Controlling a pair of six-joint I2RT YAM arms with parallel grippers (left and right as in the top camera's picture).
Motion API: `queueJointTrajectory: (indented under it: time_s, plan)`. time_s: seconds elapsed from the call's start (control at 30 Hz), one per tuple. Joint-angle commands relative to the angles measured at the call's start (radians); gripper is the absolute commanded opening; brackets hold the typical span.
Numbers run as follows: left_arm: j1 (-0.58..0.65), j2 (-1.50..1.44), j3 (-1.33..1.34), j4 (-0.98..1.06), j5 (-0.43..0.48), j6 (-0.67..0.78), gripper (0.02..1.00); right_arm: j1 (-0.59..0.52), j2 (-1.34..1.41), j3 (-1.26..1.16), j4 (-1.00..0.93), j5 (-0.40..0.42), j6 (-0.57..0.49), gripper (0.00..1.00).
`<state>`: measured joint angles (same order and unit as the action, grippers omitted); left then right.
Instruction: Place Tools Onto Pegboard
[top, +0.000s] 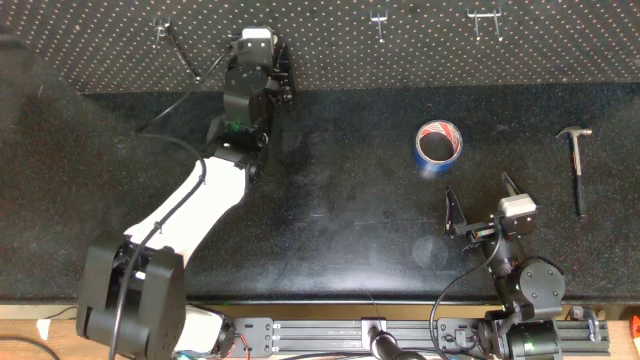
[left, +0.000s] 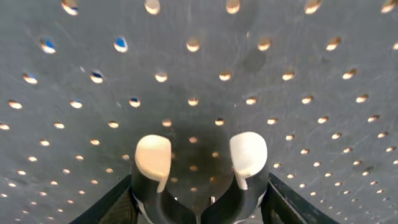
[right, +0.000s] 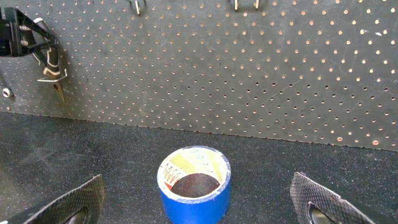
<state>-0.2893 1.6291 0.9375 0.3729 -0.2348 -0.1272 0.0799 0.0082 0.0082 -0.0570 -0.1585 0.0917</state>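
Pegboard (top: 420, 45) ran along the far side of a black table (top: 340, 220). Left gripper (left: 200, 157) sat close against the board, its fingers (left: 153, 155) parted with a white-and-black object between them. A slim metal tool (top: 182, 52) hung on the board just beside it. Right gripper (top: 478, 200) was wide open and empty, near a blue tape roll (right: 194, 186) standing on the table. A hammer (top: 576, 170) lay on the table farther right.
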Motion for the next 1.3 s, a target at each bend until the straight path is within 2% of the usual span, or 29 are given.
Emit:
queueJointTrajectory:
  time_s: [0.03,0.13,0.17,0.2,0.23,0.37,0.47,0.5,0.57,0.6,0.63,0.73,0.8,0.9,0.93,0.97,1.3]
  plan:
    - [0.002,0.052,0.019,0.013,0.007,0.013,0.029,0.004,-0.007,-0.004,-0.002,-0.002,-0.011,0.976]
    - [0.014,0.066,0.019,0.01,0.007,0.013,0.029,0.004,-0.007,-0.004,-0.002,-0.002,-0.011,0.976]
    - [0.017,0.066,0.019,0.01,0.006,0.013,0.24,0.004,-0.007,-0.004,-0.002,-0.002,-0.011,0.976]
    - [0.02,0.066,0.019,0.01,0.007,0.013,0.59,0.004,-0.007,-0.004,-0.002,-0.002,-0.011,0.976]
    - [0.021,0.066,0.019,0.034,0.007,0.013,0.996,0.004,-0.007,-0.004,-0.002,-0.002,-0.011,0.976]
    - [0.021,-0.107,0.018,0.006,0.007,0.013,0.996,0.004,-0.007,-0.004,-0.002,-0.002,-0.011,0.976]
    - [0.023,-0.316,-0.006,-0.287,0.007,0.013,0.996,0.004,-0.007,-0.004,-0.002,-0.002,-0.011,0.976]
    - [0.047,-0.439,-0.113,-0.319,0.011,0.012,0.998,0.004,-0.007,-0.004,-0.002,-0.002,-0.011,0.976]
    - [0.103,-0.647,-0.354,-0.241,0.027,0.001,0.996,0.004,-0.007,-0.004,-0.003,-0.002,-0.011,0.976]
    - [0.178,-0.808,-0.541,-0.147,0.119,0.001,0.996,0.004,-0.007,-0.004,-0.002,-0.002,-0.011,0.976]
    - [0.22,-0.902,-0.633,-0.088,0.152,0.001,0.996,0.004,-0.007,-0.004,-0.002,-0.002,-0.011,0.976]
    - [0.284,-1.154,-0.861,0.037,0.169,-0.025,0.996,0.004,-0.007,-0.004,-0.003,-0.002,-0.011,0.976]
    - [0.283,-1.259,-0.932,0.021,0.182,-0.025,0.996,0.004,-0.007,-0.004,-0.002,-0.002,-0.011,0.974]
    - [0.283,-1.394,-0.932,-0.216,0.186,-0.024,0.996,0.004,-0.007,-0.004,-0.002,-0.002,-0.011,0.976]
    - [0.283,-1.495,-0.932,-0.38,0.187,-0.021,0.996,0.004,-0.007,-0.004,-0.002,-0.002,-0.011,0.976]
    - [0.283,-1.553,-0.932,-0.452,0.191,-0.02,0.996,0.004,-0.007,-0.004,-0.002,-0.002,-0.011,0.976]
    - [0.294,-1.626,-0.932,-0.451,0.195,-0.01,0.996,0.004,-0.007,-0.004,-0.002,-0.002,-0.011,0.976]
